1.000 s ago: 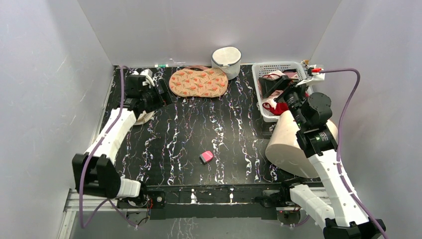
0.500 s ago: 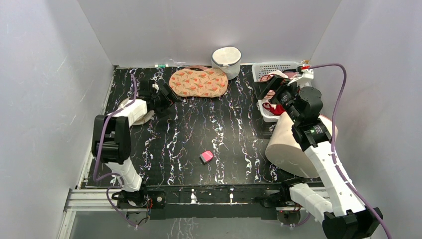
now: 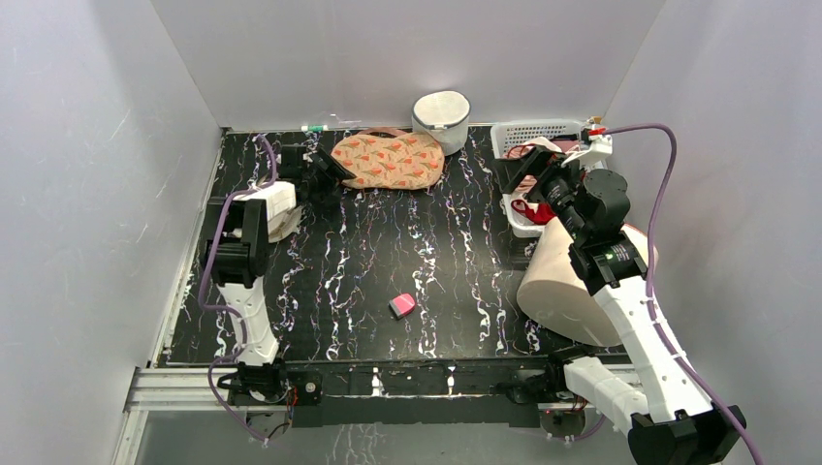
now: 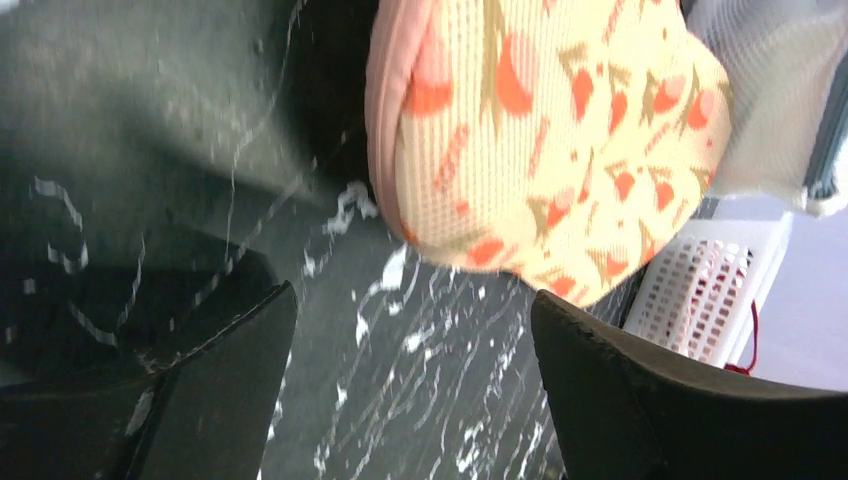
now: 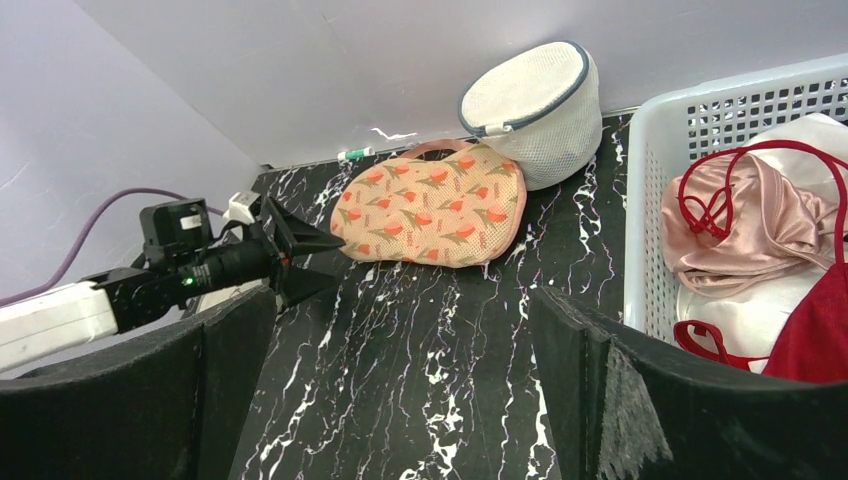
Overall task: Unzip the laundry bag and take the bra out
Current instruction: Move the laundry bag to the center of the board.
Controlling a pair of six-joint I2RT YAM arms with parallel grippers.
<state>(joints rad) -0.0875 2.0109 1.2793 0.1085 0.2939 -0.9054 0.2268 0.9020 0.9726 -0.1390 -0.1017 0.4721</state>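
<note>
Two end effectors are in view, both released, jaws spread wide with nothing between them. The left end effector sits low over the surface at the far left. Its open jaws point at the left end of the laundry bag, just beside it; whether they touch cannot be told.

The bag lies flat at the far middle and looks closed, its loop strap on the far edge. No zip pull can be made out in any view. The bra is not visible and is presumably hidden inside. A white mesh bag stands just right of the printed one.

The right end effector hovers at the right over a white basket of garments, well apart from the laundry bag.

The step in hand appears to be reaching for the zip. Doing it well likely means narrowing the left jaws onto the small pull tab rather than the fabric trim, then drawing along the edge. The right arm should probably cross over and pin the bag's right half, or the light case may slide.
</note>
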